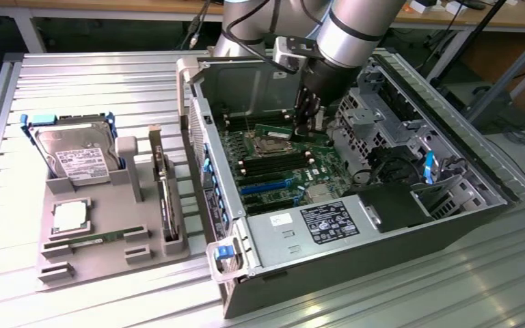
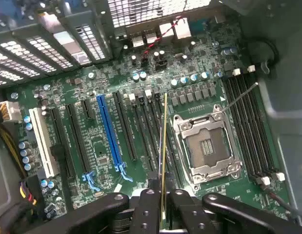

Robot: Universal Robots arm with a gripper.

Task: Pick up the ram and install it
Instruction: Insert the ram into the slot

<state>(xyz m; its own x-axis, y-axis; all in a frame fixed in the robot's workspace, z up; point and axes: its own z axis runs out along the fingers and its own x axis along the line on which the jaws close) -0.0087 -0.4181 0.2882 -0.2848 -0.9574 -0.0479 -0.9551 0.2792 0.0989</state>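
Your black two-fingered gripper (image 2: 164, 207) is closed to a narrow gap on the long, thin green ram stick (image 2: 164, 146), pinching its flat faces, so the wrist view shows it edge-on. It holds the stick inside the open grey computer case (image 1: 281, 225), over the black memory slots (image 2: 146, 122) of the green motherboard (image 2: 92, 146), just beside the empty silver processor socket (image 2: 207, 146). You cannot tell whether it touches a slot. A second green stick (image 1: 98, 236) lies on the grey tray (image 1: 89, 263) outside the case.

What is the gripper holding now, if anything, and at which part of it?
A long, thin green ram stick, pinched on its two flat faces between the black fingers.
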